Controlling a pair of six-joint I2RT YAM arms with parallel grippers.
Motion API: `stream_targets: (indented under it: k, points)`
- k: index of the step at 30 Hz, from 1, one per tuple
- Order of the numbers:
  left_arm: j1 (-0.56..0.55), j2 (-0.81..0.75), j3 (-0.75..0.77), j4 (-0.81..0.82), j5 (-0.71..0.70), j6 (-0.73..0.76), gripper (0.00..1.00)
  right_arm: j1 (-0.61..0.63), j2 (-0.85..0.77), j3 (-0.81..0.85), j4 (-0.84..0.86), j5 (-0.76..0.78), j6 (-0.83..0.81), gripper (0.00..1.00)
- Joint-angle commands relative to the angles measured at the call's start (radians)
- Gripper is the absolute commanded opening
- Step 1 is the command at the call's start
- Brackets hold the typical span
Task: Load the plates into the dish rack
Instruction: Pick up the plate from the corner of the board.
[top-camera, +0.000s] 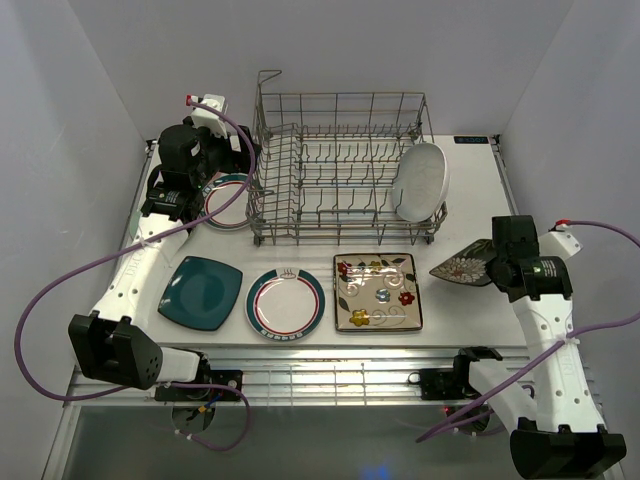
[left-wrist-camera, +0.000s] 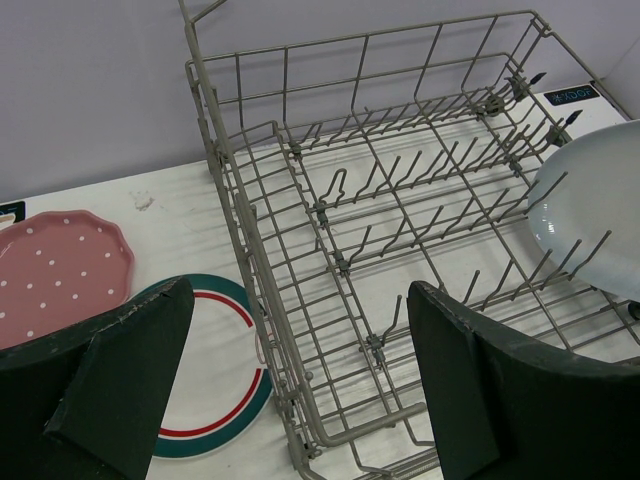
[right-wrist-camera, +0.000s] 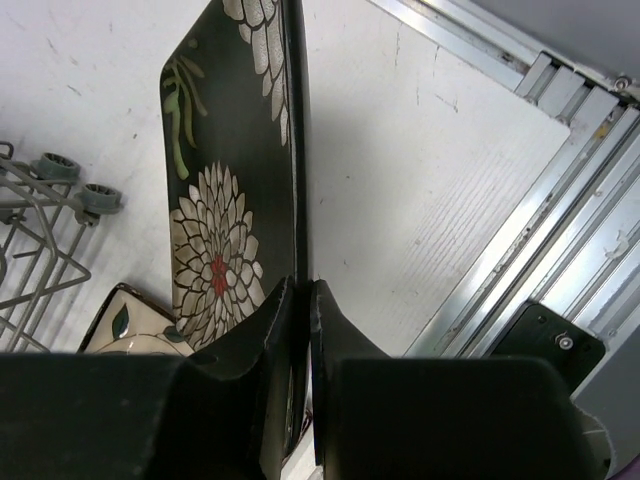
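Clamping a dark floral plate (right-wrist-camera: 215, 250), the right gripper (top-camera: 495, 262) hangs over a grey-walled white table (top-camera: 470, 205); left gripper (left-wrist-camera: 300, 290) gapes

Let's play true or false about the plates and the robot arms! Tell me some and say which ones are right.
1. The right gripper is shut on a dark flowery plate. True.
2. The rack is full of plates. False: only one white oval plate stands in it.
3. The left gripper holds a plate. False: it is open and holds nothing.
4. A teal square plate lies flat on the table. True.
5. The pink dotted plate sits in the rack. False: it lies on the table, outside the rack.
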Motion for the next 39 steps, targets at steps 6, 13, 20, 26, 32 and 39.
stream_targets:
  k: [6,13,20,26,32,39]
  points:
    - [0.005,-0.03,0.001,0.003,0.013,0.006,0.98,0.001,-0.009,0.166,0.091,0.118,-0.105,0.08]
    - [0.005,-0.029,0.001,0.003,0.013,0.006,0.98,0.002,0.008,0.237,0.086,0.141,-0.187,0.08]
    - [0.005,-0.032,0.003,0.001,0.012,0.007,0.98,0.002,-0.107,0.213,0.252,0.097,-0.36,0.08]
    - [0.005,-0.029,0.003,0.004,0.013,0.007,0.98,0.001,-0.129,0.258,0.286,0.052,-0.414,0.08]
    - [0.005,-0.023,0.005,0.003,0.01,0.01,0.98,0.001,-0.09,0.325,0.296,0.015,-0.467,0.08]
    - [0.005,-0.029,0.003,0.003,0.016,0.01,0.98,0.002,-0.08,0.407,0.307,-0.043,-0.533,0.08]
